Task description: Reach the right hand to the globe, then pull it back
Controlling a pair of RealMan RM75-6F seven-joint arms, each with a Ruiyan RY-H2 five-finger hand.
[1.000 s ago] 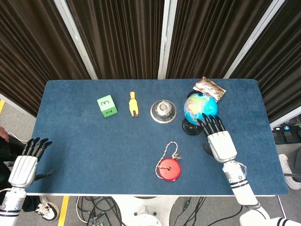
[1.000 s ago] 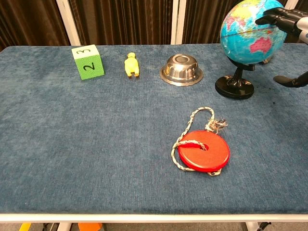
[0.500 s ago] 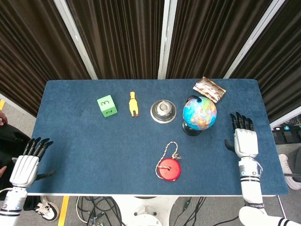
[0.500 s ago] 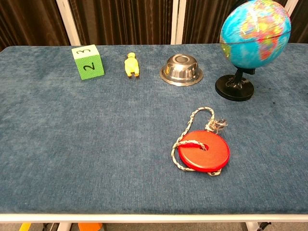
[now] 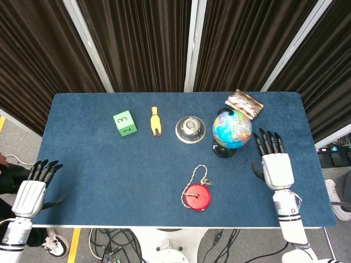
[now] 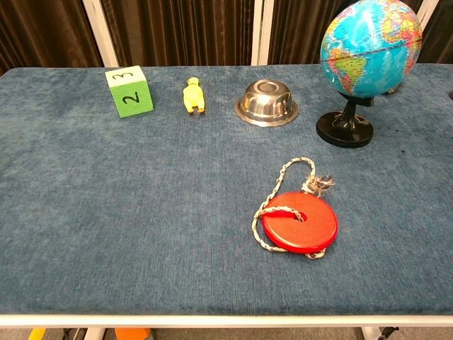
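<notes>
Head view shows the right hand (image 5: 277, 167) flat, fingers spread, empty, at right of frame just beside the globe (image 5: 232, 130) standing upright right of centre on the desk (image 5: 98, 170). No contact; whether reach remains, I cannot tell.

The head view looked steeply down from high above the near edge, taking in the whole blue bench (image 5: 98, 164) and the dark curtains (image 5: 142, 44) behind. The chest view sat low and close, facing across the bench (image 6: 106, 212) toward those curtains. Both shared the globe (image 5: 232, 130) and red disc (image 6: 300, 222).
</notes>
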